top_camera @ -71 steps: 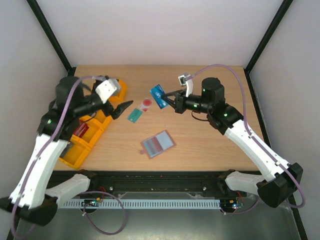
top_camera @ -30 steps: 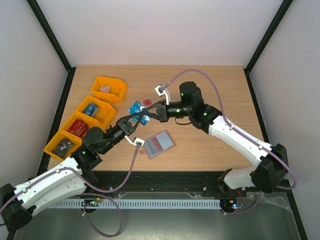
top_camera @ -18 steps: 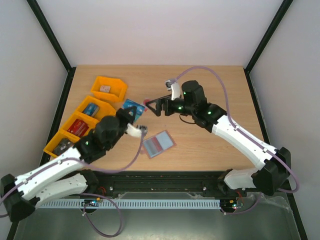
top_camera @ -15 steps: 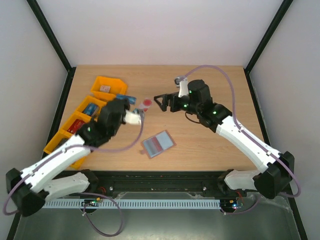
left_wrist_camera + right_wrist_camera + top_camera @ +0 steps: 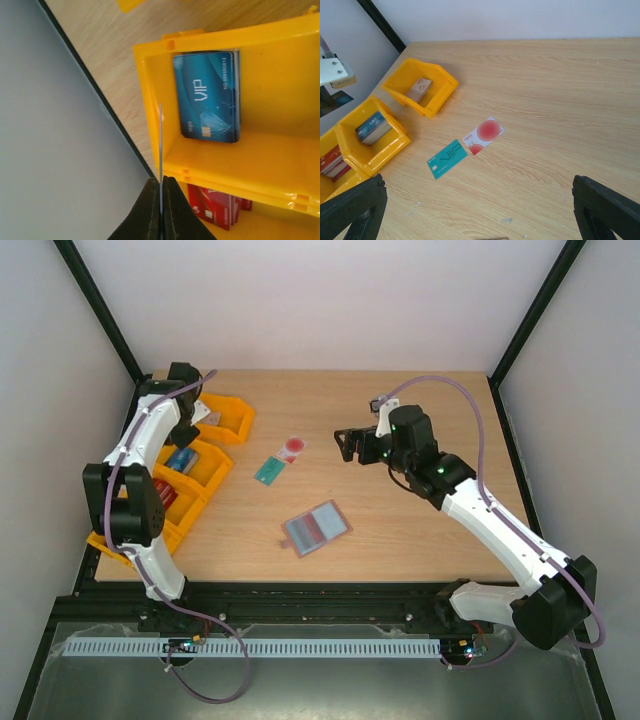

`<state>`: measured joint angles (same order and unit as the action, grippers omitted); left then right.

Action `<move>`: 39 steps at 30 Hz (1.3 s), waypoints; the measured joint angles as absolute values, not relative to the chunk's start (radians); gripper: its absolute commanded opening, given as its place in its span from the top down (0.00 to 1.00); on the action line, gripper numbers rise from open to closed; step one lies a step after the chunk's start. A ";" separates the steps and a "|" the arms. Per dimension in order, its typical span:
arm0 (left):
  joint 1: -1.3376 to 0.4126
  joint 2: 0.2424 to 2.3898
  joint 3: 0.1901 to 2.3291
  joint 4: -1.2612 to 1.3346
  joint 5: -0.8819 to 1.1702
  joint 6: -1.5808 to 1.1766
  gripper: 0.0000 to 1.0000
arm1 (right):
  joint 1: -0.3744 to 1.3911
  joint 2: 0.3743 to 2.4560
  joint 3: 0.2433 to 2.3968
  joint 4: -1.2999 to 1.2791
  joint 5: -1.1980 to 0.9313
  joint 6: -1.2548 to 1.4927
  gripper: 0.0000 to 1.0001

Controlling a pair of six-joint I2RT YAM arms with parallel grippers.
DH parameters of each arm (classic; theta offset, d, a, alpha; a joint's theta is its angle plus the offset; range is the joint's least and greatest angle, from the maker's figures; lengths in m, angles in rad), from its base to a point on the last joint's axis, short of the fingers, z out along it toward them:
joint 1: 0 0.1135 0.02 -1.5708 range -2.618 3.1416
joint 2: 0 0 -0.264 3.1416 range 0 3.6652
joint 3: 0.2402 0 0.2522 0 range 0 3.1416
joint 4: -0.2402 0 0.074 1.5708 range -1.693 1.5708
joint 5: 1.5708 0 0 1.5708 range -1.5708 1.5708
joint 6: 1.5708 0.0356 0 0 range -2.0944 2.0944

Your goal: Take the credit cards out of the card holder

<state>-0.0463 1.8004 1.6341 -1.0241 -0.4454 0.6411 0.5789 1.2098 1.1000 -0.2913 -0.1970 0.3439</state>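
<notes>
My L gripper [image 5: 161, 181] pinches thin card [image 5: 161, 135] edge-on above yellow bin [image 5: 200, 39]; R gripper [image 5: 345, 445] gapes empty. Card cd clip rim, drop outside.

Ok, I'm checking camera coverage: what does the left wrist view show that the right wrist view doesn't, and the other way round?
Only the left wrist: the left pincer shut on a thin card seen edge-on. Only the right wrist: the teal card and the white-pink card side by side on the table, a far bin holding a brownish card, and the right pincer spread wide. Both: the yellow bin with the blue card stack, and the red cards in the bin next to it.
</notes>
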 measured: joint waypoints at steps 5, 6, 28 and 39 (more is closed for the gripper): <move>-0.047 1.814 1.569 -0.963 -0.444 0.581 0.98 | 0.572 1.210 1.099 -0.295 -0.191 0.315 0.01; -0.048 1.816 1.555 -0.945 -0.449 0.575 0.98 | 0.571 1.210 1.098 -0.295 -0.190 0.311 0.01; -0.028 1.888 1.333 -0.557 -0.552 0.668 0.98 | 0.553 1.265 1.097 -0.305 -0.232 0.290 0.01; -0.028 1.879 1.191 -0.348 -0.588 0.781 0.82 | 0.551 1.271 1.097 -0.310 -0.260 0.290 0.01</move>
